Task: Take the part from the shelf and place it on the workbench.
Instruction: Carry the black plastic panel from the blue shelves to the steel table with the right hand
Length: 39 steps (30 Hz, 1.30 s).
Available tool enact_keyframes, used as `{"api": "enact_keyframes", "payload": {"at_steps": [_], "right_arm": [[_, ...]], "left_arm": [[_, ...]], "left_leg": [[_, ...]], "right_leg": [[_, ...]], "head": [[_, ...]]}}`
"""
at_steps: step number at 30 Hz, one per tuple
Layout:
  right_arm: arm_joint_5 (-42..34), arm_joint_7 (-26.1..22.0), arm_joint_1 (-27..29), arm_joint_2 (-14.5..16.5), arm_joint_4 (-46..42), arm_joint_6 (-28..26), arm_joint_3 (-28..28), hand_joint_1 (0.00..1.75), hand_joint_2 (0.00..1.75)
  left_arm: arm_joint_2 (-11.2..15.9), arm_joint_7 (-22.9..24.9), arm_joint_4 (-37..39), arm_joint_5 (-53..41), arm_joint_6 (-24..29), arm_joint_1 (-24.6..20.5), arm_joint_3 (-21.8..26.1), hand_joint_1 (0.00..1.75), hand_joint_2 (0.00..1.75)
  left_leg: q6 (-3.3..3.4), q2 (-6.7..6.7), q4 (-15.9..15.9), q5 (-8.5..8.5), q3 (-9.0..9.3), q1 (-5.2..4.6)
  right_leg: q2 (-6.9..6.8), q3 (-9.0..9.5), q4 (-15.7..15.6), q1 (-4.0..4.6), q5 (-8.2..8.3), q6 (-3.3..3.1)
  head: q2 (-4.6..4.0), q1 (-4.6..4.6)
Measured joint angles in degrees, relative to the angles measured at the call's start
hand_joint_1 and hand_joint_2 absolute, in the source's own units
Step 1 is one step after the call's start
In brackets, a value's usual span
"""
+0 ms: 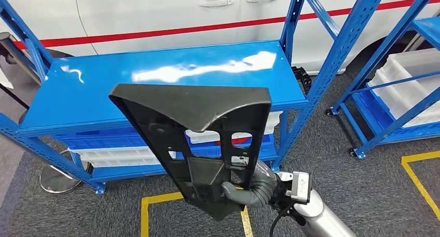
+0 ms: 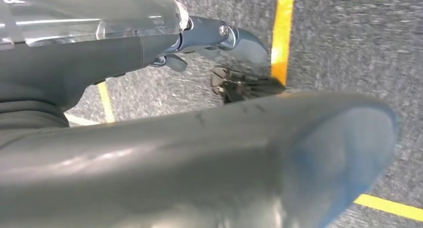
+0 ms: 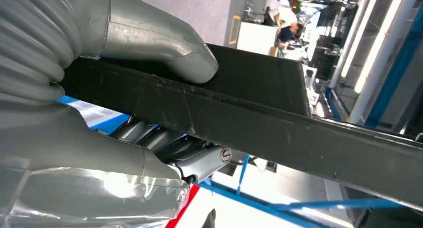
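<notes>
The part (image 1: pixel 192 123) is a large black plastic panel, wide at the top with cut-outs lower down. My right hand (image 1: pixel 249 187) grips its narrow lower end and holds it upright in front of the blue shelf's top board (image 1: pixel 104 92). In the right wrist view the thumb (image 3: pixel 164 43) presses on one face of the part (image 3: pixel 259 103), and the darker fingers (image 3: pixel 164 143) wrap the other side. My left hand (image 2: pixel 90 63) hangs over the grey carpet with its fingers (image 2: pixel 219 33) held apart from the thumb and nothing in it.
A white car with a red stripe (image 1: pixel 155 32) stands behind the shelf. White bins (image 1: pixel 129 154) sit on the lower shelf level. A second blue rack with white bins (image 1: pixel 410 86) is at the right. Yellow tape (image 1: pixel 155 200) marks the carpet, and a round metal base (image 1: pixel 59 177) lies left.
</notes>
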Motion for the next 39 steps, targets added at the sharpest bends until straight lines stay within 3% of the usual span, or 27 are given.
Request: {"api": "enact_keyframes", "payload": {"at_steps": [2, 3, 4, 6, 7, 9, 10, 12, 13, 15, 17, 18, 20, 26, 28, 30, 31, 32, 34, 35, 36, 37, 38, 39], "right_arm": [[0.0, 0.0, -0.1, 0.1, 0.2, 0.2, 0.0, 1.61, 1.75], [0.0, 0.0, -0.1, 0.2, 0.3, 0.2, 0.0, 1.61, 1.75], [0.0, 0.0, -0.1, 0.3, 0.4, 0.2, 0.0, 1.61, 1.75], [0.0, 0.0, -0.2, 0.5, 0.5, 0.3, 0.0, 1.61, 1.75], [0.0, 0.0, -0.3, 0.7, 0.5, 0.3, 0.0, 1.61, 1.75], [0.0, 0.0, -0.6, 0.9, 0.5, 0.4, 0.1, 1.61, 1.75], [0.0, -0.1, -0.7, 1.0, 0.5, 0.5, 0.1, 1.61, 1.75], [0.1, -0.1, -0.7, 1.2, 0.6, 0.6, 0.1, 1.61, 1.75], [0.1, -0.1, -0.7, 1.3, 0.6, 0.6, 0.1, 1.61, 1.75], [0.4, -0.1, -0.7, 1.5, 0.6, 0.7, 0.2, 1.61, 1.75], [0.8, -0.2, -0.4, 1.6, 0.6, 0.7, 0.2, 1.61, 1.75], [0.9, -0.2, -0.3, 1.6, 0.6, 0.7, 0.2, 1.61, 1.75], [1.0, -0.3, -0.1, 1.6, 0.6, 0.6, 0.2, 1.61, 1.75], [1.1, -0.3, 0.0, 1.6, 0.6, 0.6, 0.2, 1.61, 1.75], [1.5, -0.4, 0.2, 1.6, 0.6, 0.6, 0.2, 1.61, 1.75], [2.2, -0.5, 0.4, 1.6, 0.6, 0.9, 0.2, 1.61, 1.75], [2.6, -0.4, 0.0, 1.6, 0.7, 2.0, 0.5, 1.61, 1.75], [3.1, -0.2, -0.7, 1.7, 1.0, 3.2, 1.1, 1.61, 1.75], [3.9, 0.3, -2.3, 1.9, 1.9, 5.5, 3.0, 1.61, 1.75], [4.1, 0.6, -2.9, 2.2, 2.4, 5.9, 3.9, 1.61, 1.75], [4.2, 0.9, -3.5, 2.5, 2.9, 6.1, 4.7, 1.61, 1.75], [4.3, 1.3, -4.2, 2.9, 3.4, 6.3, 5.6, 1.61, 1.75], [4.4, 1.7, -4.9, 3.4, 3.8, 6.4, 6.3, 1.61, 1.75], [4.4, 2.1, -5.7, 3.8, 4.1, 6.5, 7.1, 1.61, 1.75]], "left_arm": [[0.0, 0.1, 0.0, 0.1, 0.1, 0.0, 0.2, 0.0, 0.0], [0.0, 0.1, 0.0, 0.1, 0.2, 0.0, 0.3, 0.0, 0.0], [0.0, 0.2, 0.0, 0.1, 0.2, 0.0, 0.4, 0.0, 0.0], [-0.1, 0.2, 0.0, 0.1, 0.3, 0.0, 0.6, 0.0, 0.0], [-0.2, 0.3, 0.0, 0.1, 0.3, 0.0, 0.7, 0.0, 0.0], [-0.2, 0.3, 0.0, 0.1, 0.3, 0.0, 0.9, 0.0, 0.0], [-0.2, 0.3, 0.0, 0.1, 0.3, 0.0, 0.9, 0.0, 0.0], [-0.2, 0.2, 0.0, 0.0, 0.3, 0.1, 1.1, 0.0, 0.0], [-0.3, 0.2, 0.0, -0.1, 0.2, 0.2, 1.1, 0.0, 0.0], [-0.3, 0.1, 0.0, -0.2, 0.0, 0.3, 1.1, 0.0, 0.0], [-0.4, 0.0, 0.0, -0.5, -0.1, 0.3, 1.1, 0.0, 0.0], [-0.4, 0.0, 0.0, -0.6, -0.2, 0.3, 1.1, 0.0, 0.0], [-0.4, -0.1, 0.0, -0.8, -0.2, 0.2, 1.1, 0.0, 0.0], [-0.4, -0.1, 0.0, -0.8, -0.2, 0.2, 1.1, 0.0, 0.0], [-0.3, -0.2, 0.0, -1.0, -0.3, 0.3, 1.1, 0.0, 0.0], [-0.2, -0.2, -0.1, -1.3, -0.2, 0.3, 1.1, 0.0, 0.0], [-0.1, -0.1, -0.1, -1.6, -0.1, 0.2, 1.1, 0.0, 0.0], [0.1, 0.2, -0.2, -1.9, 0.1, 0.1, 1.2, 0.0, 0.0], [0.5, 0.7, -0.3, -2.4, 0.5, 0.0, 1.3, 0.0, 0.0], [0.6, 1.0, -0.3, -2.6, 0.5, -0.1, 1.3, 0.0, 0.0], [0.6, 1.2, -0.3, -2.6, 0.7, -0.1, 1.4, 0.0, 0.0], [0.7, 1.4, -0.3, -2.7, 0.8, -0.1, 1.5, 0.0, 0.0], [0.7, 1.6, -0.3, -2.8, 0.9, -0.1, 1.6, 0.0, 0.0], [0.7, 1.8, -0.3, -2.9, 1.0, -0.2, 1.7, 0.0, 0.0]], "left_leg": [[0.28, 0.09, 0.2, 1.19, -1.7, -0.08], [0.24, 0.12, 0.4, 1.75, -2.61, -0.11], [0.16, 0.12, 0.7, 2.24, -3.54, -0.13], [-0.14, 0.12, 1.4, 2.99, -5.28, -0.13], [-0.35, 0.1, 1.9, 3.25, -6.04, -0.2], [-0.96, 0.08, 2.6, 3.83, -7.02, -0.32], [-1.3, 0.07, 2.8, 4.23, -7.31, -0.36], [-2.02, 0.03, 2.8, 4.84, -7.72, -0.21], [-2.33, -0.03, 3.3, 4.11, -8.14, -0.11], [-2.86, -0.15, 7.1, -0.24, -9.53, 0.13], [-3.25, -0.17, 14.0, -5.4, -11.15, 0.21], [-3.38, -0.17, 16.9, -6.71, -11.61, 0.23], [-3.48, -0.17, 19.7, -7.2, -11.83, 0.23], [-3.48, -0.17, 19.9, -6.83, -11.63, 0.23], [-3.31, -0.17, 17.4, -4.12, -9.01, 0.23], [-2.73, -0.06, 9.4, -1.69, -2.88, 0.08], [-2.1, -0.1, 5.2, -1.5, -0.48, -0.02], [-1.35, -0.22, 1.7, -1.42, 1.22, -0.1], [-0.18, -0.74, -0.6, -0.65, 1.07, -0.18], [0.01, -1.04, -0.5, -0.24, 0.47, -0.2], [0.0, -1.37, -0.4, 0.05, -0.05, -0.22], [-0.04, -1.76, -0.2, 0.25, -0.54, -0.23], [-0.1, -2.21, 0.1, 0.38, -0.97, -0.22], [-0.19, -2.7, 0.5, 0.43, -1.3, -0.21]], "right_leg": [[0.06, -1.54, 6.9, 0.0, -4.9, 0.24], [0.06, -1.72, 9.5, -0.01, -5.53, 0.36], [0.06, -1.19, 10.6, -0.04, -4.81, 0.43], [0.06, 2.64, 7.2, -0.14, -1.63, 0.37], [0.07, 5.45, 3.5, -0.14, -1.06, 0.24], [0.16, 9.66, -3.0, 0.07, -1.83, -0.28], [0.21, 10.35, -4.5, 0.26, -2.41, -0.66], [0.1, 9.84, -5.0, 0.37, -1.83, -1.58], [-0.01, 9.37, -5.1, 0.33, -1.27, -2.12], [-0.23, 8.17, -5.3, 0.2, -0.03, -2.97], [-0.27, 6.7, -5.2, 0.33, 1.07, -3.23], [-0.31, 6.02, -5.1, 0.39, 1.53, -3.22], [-0.36, 5.22, -5.0, 0.46, 2.04, -3.18], [-0.37, 4.98, -5.0, 0.47, 2.19, -3.17], [-0.36, 4.04, -4.8, 0.51, 2.81, -3.08], [-0.39, 2.85, -4.5, 0.66, 3.74, -2.79], [-0.57, 2.46, -4.4, 0.62, 4.14, -2.18], [-0.57, 1.74, -3.3, 0.57, 3.48, -1.52], [-0.45, -0.57, 2.1, 0.28, -0.01, -0.28], [-0.22, -2.0, 6.0, 0.22, -2.46, -0.14], [-0.17, -2.92, 9.0, 0.17, -3.81, -0.06], [-0.16, -3.08, 10.4, 0.14, -4.11, -0.02], [-0.08, -2.17, 9.7, 0.11, -3.33, -0.05], [0.24, -0.28, 7.0, 0.07, -1.74, -0.16]], "head": [[0.0, 0.0], [0.0, 0.0], [0.0, -0.01], [0.0, 0.0], [0.0, 0.0], [0.0, -0.03], [0.0, -0.04], [0.0, -0.01], [0.0, -0.03], [0.0, -0.09], [0.0, -0.14], [0.0, -0.14], [0.0, -0.13], [0.0, -0.15], [0.0, -0.15], [0.0, -0.16], [0.0, -0.14], [0.0, -0.09], [0.0, -0.01], [0.0, 0.0], [0.0, -0.01], [0.0, -0.01], [0.0, -0.01], [0.0, -0.01]]}}
